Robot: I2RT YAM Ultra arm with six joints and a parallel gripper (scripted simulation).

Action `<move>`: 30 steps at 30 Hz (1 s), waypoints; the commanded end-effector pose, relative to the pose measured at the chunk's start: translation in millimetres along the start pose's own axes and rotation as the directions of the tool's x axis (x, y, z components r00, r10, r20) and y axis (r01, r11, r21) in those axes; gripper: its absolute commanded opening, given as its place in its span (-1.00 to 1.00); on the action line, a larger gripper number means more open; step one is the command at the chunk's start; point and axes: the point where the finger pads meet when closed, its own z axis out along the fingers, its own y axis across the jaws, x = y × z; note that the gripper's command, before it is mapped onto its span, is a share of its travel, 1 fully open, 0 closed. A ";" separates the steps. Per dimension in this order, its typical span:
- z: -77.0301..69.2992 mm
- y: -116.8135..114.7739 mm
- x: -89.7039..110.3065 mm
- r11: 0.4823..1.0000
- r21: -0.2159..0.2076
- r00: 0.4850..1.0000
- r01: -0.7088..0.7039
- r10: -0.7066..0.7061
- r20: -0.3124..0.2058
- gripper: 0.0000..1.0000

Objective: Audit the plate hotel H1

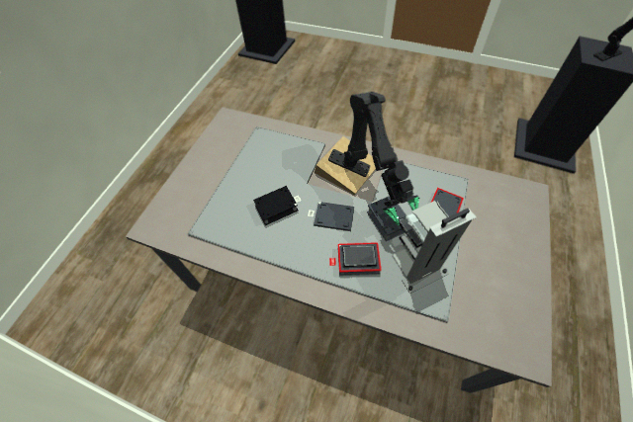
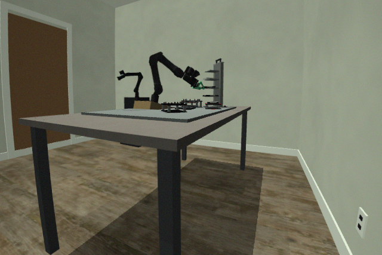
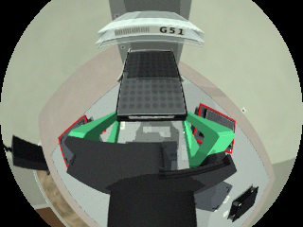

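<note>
My gripper (image 1: 404, 210) (image 2: 200, 85) (image 3: 151, 113) is shut on a dark plate (image 3: 151, 96) (image 2: 210, 86), one green finger at each side of its front end. The plate is flat, wells up; a light strip shows on its front edge, but I cannot read it. It is at about the second shelf of the hotel (image 1: 438, 246) (image 2: 218, 83). Above it in the wrist view stands a pale plate (image 3: 156, 32) labelled G51, its label facing front. Another dark plate (image 2: 210, 95) shows at the lowest shelf. The far ends and the back stop are hidden.
A red-outlined nest (image 1: 341, 262) holds a plate (image 1: 359, 256). A second red-outlined nest (image 1: 447, 200) looks bare, partly hidden behind the hotel. A black raised station (image 1: 377, 215) stands below the gripper, another (image 1: 276, 204) further left. A flat dark nest (image 1: 333, 215) lies between them.
</note>
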 end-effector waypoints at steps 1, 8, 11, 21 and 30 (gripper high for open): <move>2.5 4.0 -20.6 1.000 -0.005 0.999 0.006 -0.006 0.048 0.72; -0.8 5.5 -24.7 1.000 -0.007 0.998 0.009 -0.008 0.059 0.72; -0.8 5.5 -24.7 1.000 -0.007 0.998 0.009 -0.008 0.059 0.72; -0.8 5.5 -24.7 1.000 -0.007 0.998 0.009 -0.008 0.059 0.72; -0.8 5.5 -24.7 1.000 -0.007 0.998 0.009 -0.008 0.059 0.72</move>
